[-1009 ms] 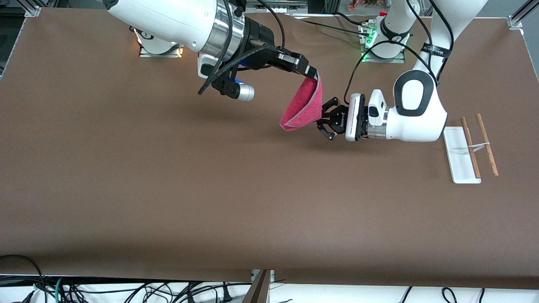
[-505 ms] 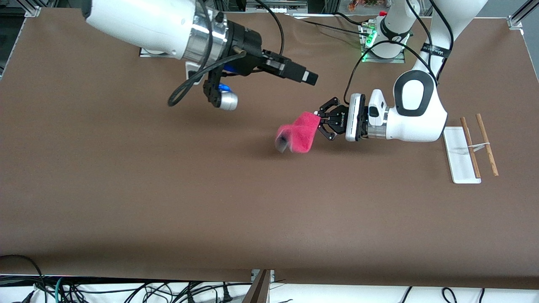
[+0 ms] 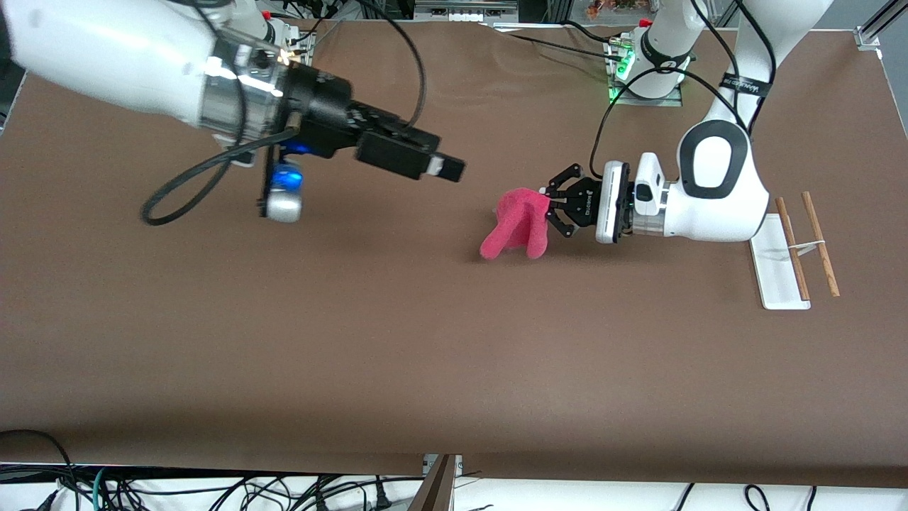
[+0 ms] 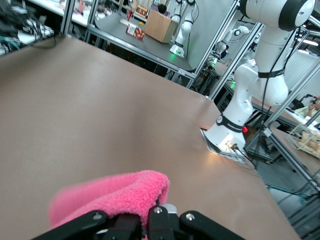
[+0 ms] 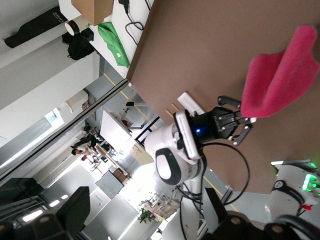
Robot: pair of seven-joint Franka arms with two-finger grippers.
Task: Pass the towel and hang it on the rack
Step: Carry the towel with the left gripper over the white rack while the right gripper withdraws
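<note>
A: Where is the towel point(image 3: 516, 226) in relation to the rack point(image 3: 786, 257)?

B: Well apart from it, toward the right arm's end of the table. It hangs above the brown table point(image 3: 425, 341), its pink side outward, with one corner pinched in the left gripper point(image 3: 547, 206), whose fingers are clamped tight on the cloth. The rack stands just beside that arm's white elbow, untouched, both brown rods bare.

A: And the right gripper point(image 3: 454, 170)?

B: In the air over bare table, farther again from the rack than the towel is, holding nothing. The front view shows only its dark end, so how wide the jaws stand cannot be read there.

A: What do the wrist views add?

B: The left wrist view shows the fuzzy pink fold point(image 4: 112, 192) bunched directly over the black fingers point(image 4: 95, 220). The right wrist view looks toward the rack: the towel point(image 5: 280, 75) droops from the left gripper point(image 5: 245, 120), with the rack point(image 5: 187, 104) visible past the white arm.
</note>
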